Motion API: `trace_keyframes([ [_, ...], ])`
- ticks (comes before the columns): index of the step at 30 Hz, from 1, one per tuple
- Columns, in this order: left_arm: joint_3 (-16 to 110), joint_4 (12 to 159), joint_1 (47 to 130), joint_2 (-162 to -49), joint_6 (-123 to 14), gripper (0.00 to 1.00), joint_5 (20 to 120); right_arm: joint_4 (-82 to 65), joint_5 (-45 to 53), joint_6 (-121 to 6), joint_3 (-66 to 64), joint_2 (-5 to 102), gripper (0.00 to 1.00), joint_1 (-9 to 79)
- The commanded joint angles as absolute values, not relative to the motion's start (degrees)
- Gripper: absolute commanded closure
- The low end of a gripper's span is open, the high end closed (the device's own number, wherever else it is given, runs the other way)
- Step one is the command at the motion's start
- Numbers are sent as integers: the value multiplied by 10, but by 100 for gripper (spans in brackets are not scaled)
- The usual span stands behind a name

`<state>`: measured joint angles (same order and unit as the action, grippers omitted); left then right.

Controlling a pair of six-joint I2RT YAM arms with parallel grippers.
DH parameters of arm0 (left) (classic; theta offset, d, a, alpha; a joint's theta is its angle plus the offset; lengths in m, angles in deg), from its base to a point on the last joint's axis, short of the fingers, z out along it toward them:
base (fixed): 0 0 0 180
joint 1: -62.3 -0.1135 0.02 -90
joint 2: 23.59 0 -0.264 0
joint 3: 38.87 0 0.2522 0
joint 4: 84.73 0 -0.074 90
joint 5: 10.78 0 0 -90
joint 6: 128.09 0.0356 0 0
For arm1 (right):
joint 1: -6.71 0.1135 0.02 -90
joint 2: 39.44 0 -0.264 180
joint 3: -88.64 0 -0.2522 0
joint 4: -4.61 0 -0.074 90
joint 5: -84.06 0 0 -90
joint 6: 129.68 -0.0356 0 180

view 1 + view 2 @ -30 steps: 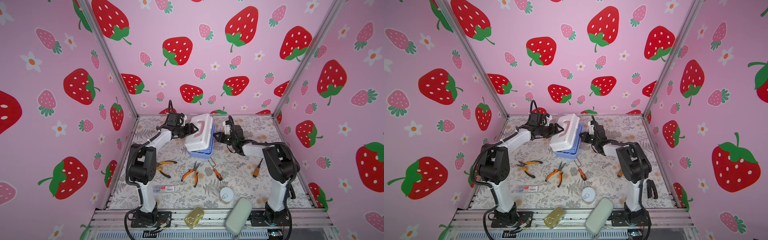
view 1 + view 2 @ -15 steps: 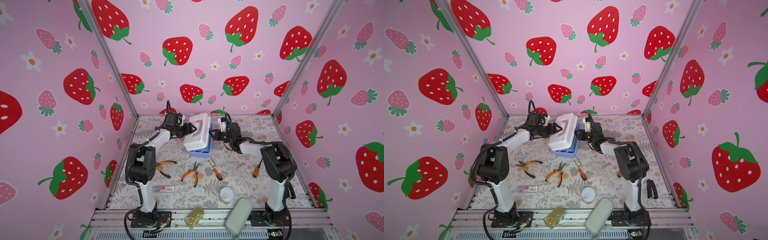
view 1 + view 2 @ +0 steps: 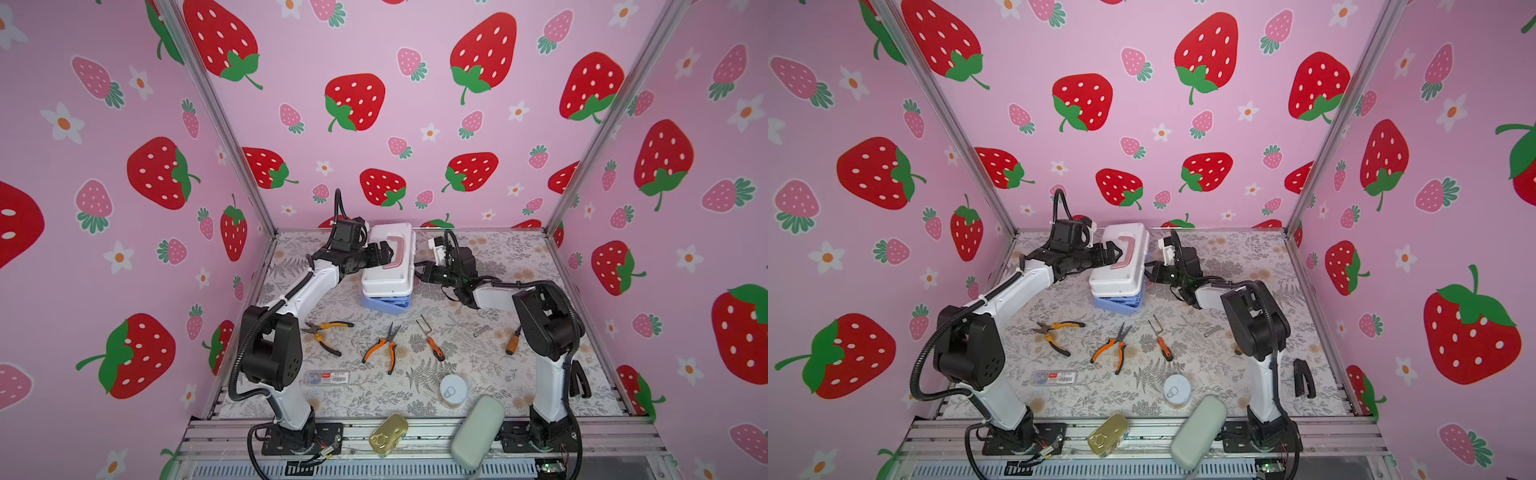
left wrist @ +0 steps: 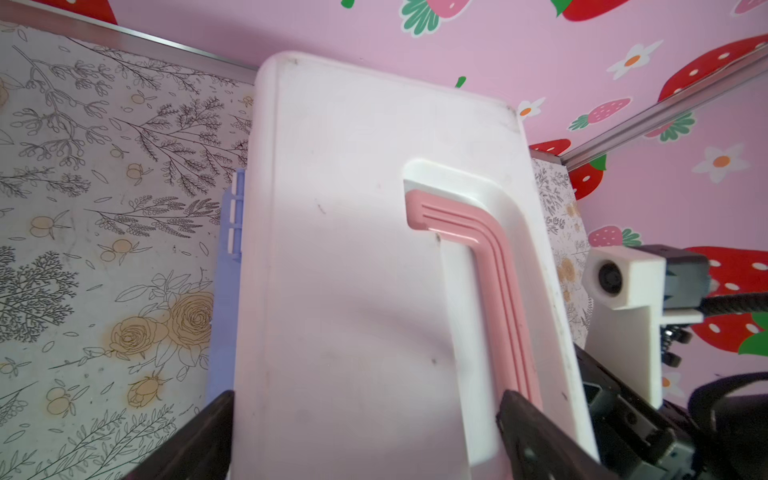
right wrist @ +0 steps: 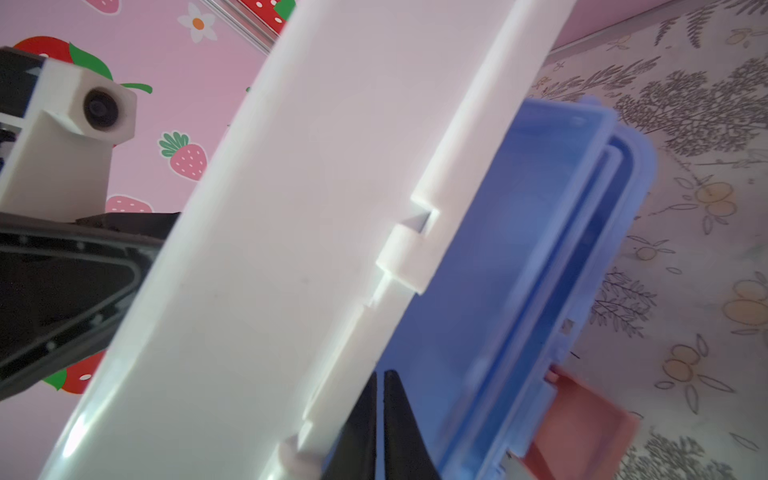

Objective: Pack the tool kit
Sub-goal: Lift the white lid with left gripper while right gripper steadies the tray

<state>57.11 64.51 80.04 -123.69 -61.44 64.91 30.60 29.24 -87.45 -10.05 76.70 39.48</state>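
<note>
Floral mat (image 3: 519,257) covers the table, closed in by strawberry-print walls on three sides. Item under inspection: the tool kit (image 3: 388,266) stands at the back centre, near the rear wall. Its white lid (image 4: 353,249) sits tilted above the blue base (image 3: 386,305), and the seam gapes on my right-hand side.

My left gripper (image 4: 368,392) has its jaws spread wide and grips nothing. One finger sits just outside the lid's long edge, the other over the lid top beside the pink handle (image 4: 490,257).

My right gripper (image 5: 380,374) has its fingers pressed together with nothing between them, tips at the gap between lid edge and base. I cannot tell whether they touch the lid.

Clearance: bare mat lies to either side of the kit. The yellow-handled pliers (image 3: 326,332) and orange-handled pliers (image 3: 382,345) lie in front, well apart from the base.
</note>
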Motion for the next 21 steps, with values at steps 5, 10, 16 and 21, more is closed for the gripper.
trace_keyframes([
  [5, 594, 630, 821, -1253, -599, 1, 655, 321, 305, -872, -83, 753, 87, 405],
  [10, 594, 631, 822, -1265, -601, 1, 658, 279, 282, -844, -84, 733, 78, 405],
  [16, 585, 642, 821, -1271, -613, 0, 664, 273, 288, -835, -82, 722, 82, 405],
  [21, 528, 693, 821, -1208, -631, 1, 736, 285, 298, -848, -76, 733, 82, 405],
])
